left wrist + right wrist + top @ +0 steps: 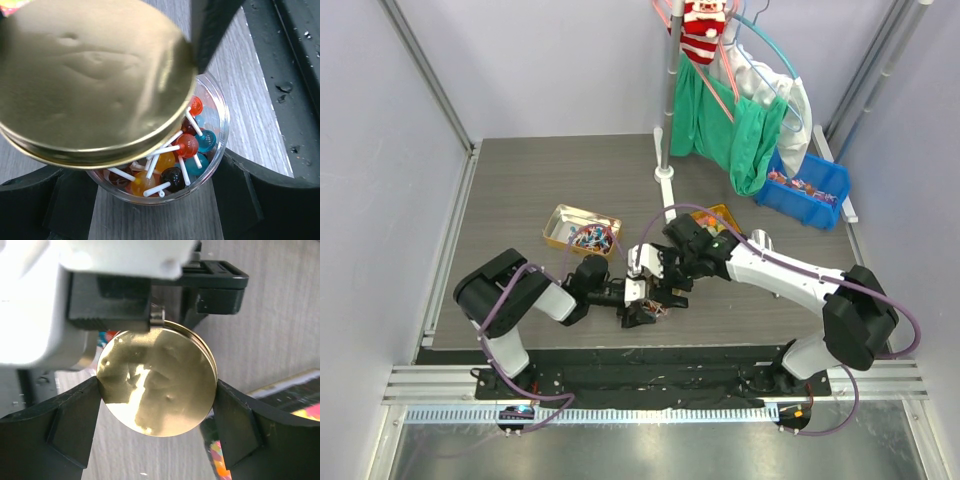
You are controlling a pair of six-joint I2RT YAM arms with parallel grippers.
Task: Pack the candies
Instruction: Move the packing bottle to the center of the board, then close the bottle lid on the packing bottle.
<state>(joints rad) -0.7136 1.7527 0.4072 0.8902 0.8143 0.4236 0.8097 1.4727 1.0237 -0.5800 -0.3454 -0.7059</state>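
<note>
The right gripper (157, 407) clamps the gold lid (90, 75) over the jar (223, 125) gripped by the left gripper (155, 202), where upstanding lollipop sticks (170, 150) could jam it askew, while wrapped candies (588, 236) wait in the tray (558, 214) at eleven o'clock.

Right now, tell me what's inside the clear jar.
Small lollipops with white sticks: red, teal, orange, dark. The gold lid in the right hand blocks most of the jar; the rest is visible.
</note>
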